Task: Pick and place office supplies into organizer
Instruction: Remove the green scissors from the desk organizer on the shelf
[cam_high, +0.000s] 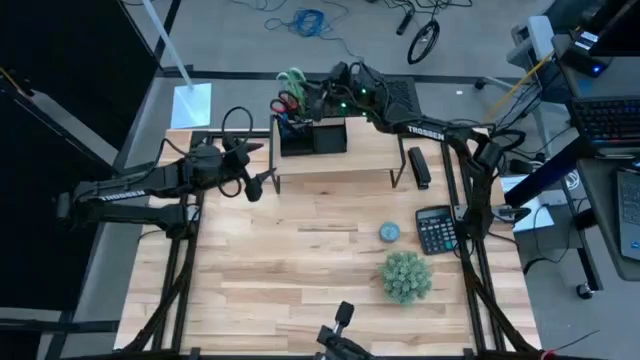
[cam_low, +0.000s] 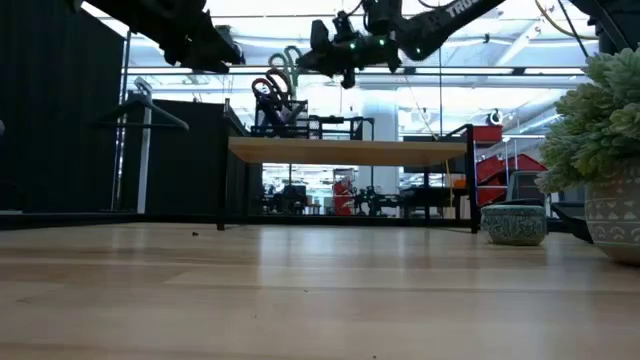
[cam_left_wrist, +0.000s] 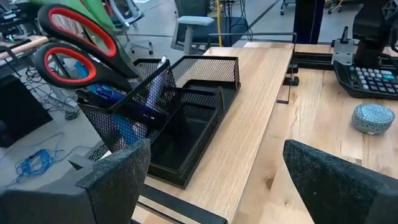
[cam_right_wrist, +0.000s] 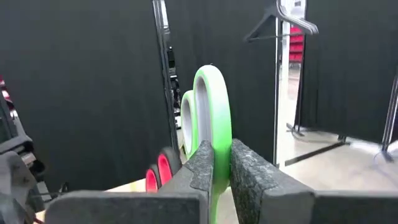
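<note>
The black mesh organizer stands on the wooden riser shelf at the table's far side. Red-handled scissors and blue pens stand in its pen cup. My right gripper reaches over that cup from the right and is shut on the green-handled scissors, whose handles rise above the red ones. The blades are hidden. My left gripper hangs open left of the riser, above the table, with nothing between its fingers. My right gripper pinches one green handle loop of the scissors between its two fingers. The fingers come roughly level from the table's right side. The handles stand upright above the pen cup; whether the blades are inside it I cannot tell.
A black calculator, a small patterned pot and a fuzzy green plant stand on the right half of the table. A black oblong item lies on the table just right of the riser. Bare wood shows at centre and left.
</note>
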